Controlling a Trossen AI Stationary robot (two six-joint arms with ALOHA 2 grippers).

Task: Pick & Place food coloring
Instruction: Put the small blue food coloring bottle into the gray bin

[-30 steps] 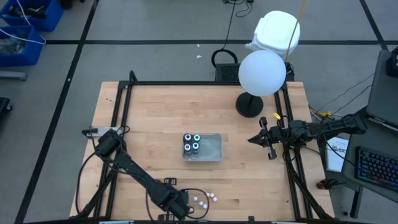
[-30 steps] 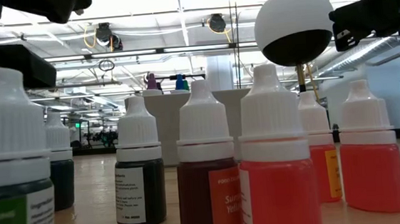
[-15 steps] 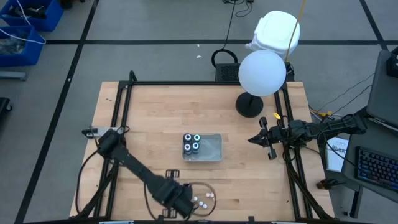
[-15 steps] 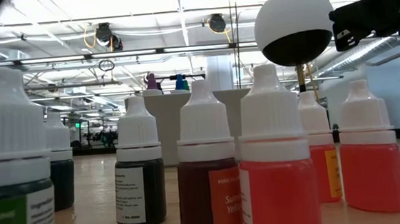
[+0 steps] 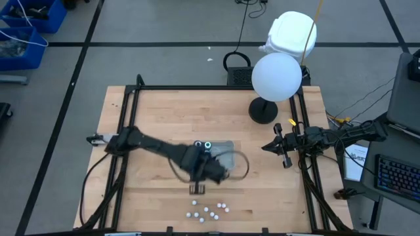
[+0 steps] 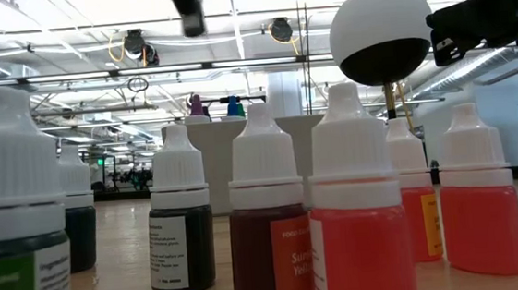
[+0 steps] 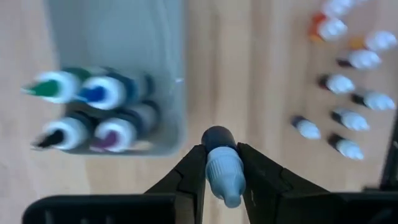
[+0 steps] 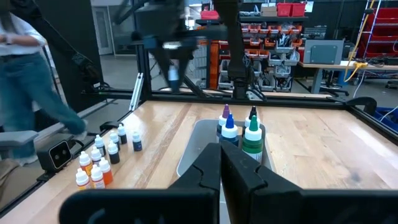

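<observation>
A clear tray at mid-table holds several food coloring bottles standing upright in its left end. My left gripper hangs over the tray's near edge, shut on one more small dark bottle with a whitish cap. It shows blurred in the right wrist view. Several loose bottles stand near the table's front edge. My right gripper waits at the table's right side, shut and level. My left gripper pinches the bottle's whitish cap between its two fingers. The fingers come from above, pointing down. The bottle stays upright, its dark body below the fingers, lifted clear of the table beside the tray's corner.
A white ball lamp on a black foot stands at the far right. A black frame rims the table. The low view is filled by the loose bottles up close. A person stands beyond the table.
My left gripper has risen from the loose bottles at the table's near edge and swung toward the far edge and the tray, carrying one bottle upright. The loose bottles it had covered now show.
</observation>
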